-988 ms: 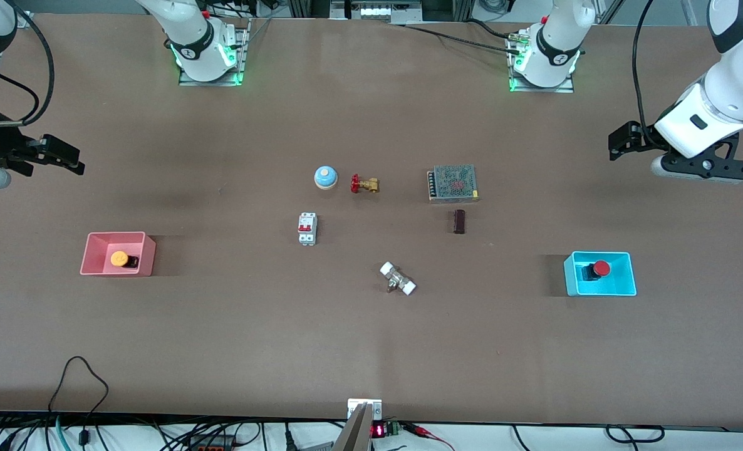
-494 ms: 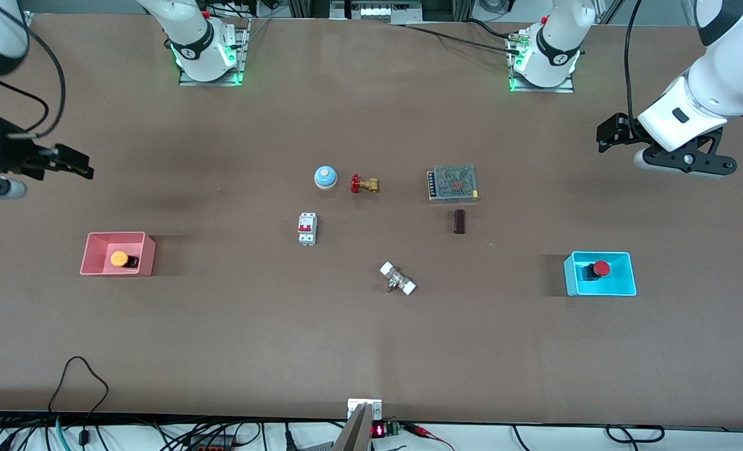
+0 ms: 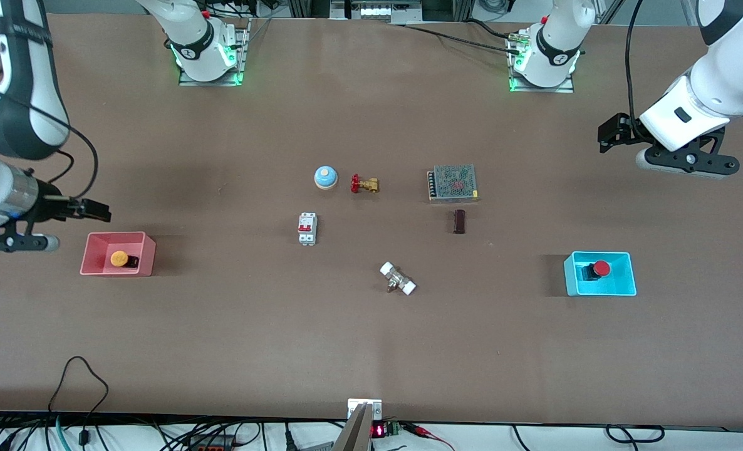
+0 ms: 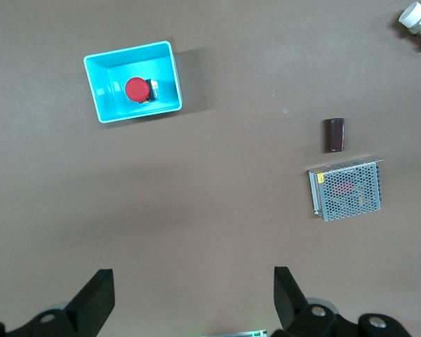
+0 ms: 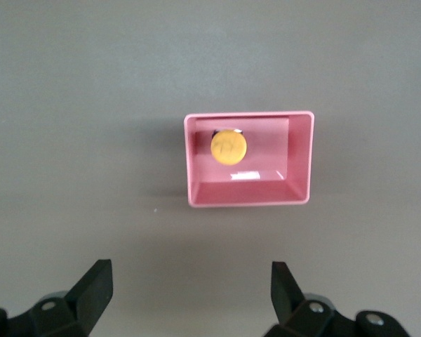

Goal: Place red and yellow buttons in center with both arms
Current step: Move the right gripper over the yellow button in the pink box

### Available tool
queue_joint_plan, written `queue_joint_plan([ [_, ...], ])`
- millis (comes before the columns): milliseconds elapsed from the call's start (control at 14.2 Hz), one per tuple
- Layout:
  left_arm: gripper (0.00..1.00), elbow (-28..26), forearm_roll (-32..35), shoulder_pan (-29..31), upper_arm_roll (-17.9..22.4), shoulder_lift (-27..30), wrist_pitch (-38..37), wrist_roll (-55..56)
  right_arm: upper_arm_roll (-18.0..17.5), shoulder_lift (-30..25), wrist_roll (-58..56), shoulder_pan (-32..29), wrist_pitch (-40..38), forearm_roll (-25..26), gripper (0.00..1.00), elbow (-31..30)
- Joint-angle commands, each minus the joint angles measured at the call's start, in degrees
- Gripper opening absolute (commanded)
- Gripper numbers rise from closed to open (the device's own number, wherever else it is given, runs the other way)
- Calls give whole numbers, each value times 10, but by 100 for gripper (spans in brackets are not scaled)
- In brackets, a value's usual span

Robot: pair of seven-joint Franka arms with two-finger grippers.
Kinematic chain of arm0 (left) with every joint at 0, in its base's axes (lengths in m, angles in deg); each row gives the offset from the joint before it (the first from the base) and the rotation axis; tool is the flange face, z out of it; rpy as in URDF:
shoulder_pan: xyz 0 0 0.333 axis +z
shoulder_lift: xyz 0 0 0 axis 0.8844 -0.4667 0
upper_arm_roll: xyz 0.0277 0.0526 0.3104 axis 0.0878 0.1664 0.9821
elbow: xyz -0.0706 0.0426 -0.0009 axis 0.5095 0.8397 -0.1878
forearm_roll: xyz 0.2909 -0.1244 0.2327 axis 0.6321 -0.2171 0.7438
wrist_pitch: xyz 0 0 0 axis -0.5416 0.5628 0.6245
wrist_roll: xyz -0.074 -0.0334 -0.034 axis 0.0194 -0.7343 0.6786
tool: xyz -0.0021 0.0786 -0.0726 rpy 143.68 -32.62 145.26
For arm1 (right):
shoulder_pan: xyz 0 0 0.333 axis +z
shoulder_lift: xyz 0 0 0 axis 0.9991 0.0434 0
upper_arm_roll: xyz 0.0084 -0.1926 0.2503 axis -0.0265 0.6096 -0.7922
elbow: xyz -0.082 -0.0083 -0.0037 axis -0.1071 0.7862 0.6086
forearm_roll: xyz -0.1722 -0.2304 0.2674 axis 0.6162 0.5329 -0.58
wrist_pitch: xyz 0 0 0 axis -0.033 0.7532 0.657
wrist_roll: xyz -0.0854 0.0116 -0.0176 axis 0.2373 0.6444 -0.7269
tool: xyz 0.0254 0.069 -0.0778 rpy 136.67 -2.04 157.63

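Observation:
The yellow button lies in the pink bin toward the right arm's end of the table. The red button lies in the blue bin toward the left arm's end. My right gripper is open and empty, up in the air beside the pink bin; its wrist view shows the yellow button in the bin. My left gripper is open and empty, high over bare table; its wrist view shows the red button in the blue bin. The brown tabletop centre holds several parts.
Around the centre lie a blue bell, a brass valve, a white breaker, a white-ended fitting, a dark block and a mesh power supply.
My right arm has swung down and toward the pink bin. My left arm shifted a little toward the middle, then held still. Both buttons stay in their bins.

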Motion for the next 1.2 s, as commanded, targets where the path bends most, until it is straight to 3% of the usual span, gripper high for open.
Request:
queue_joint_plan([
  [0, 100, 20, 5, 2, -1, -11, -12, -9, -4, 20, 4, -11, 34, 8, 100, 3],
  [1129, 100, 20, 6, 4, -1, -11, -11, -9, -4, 90, -10, -27, 137, 28, 100, 0],
])
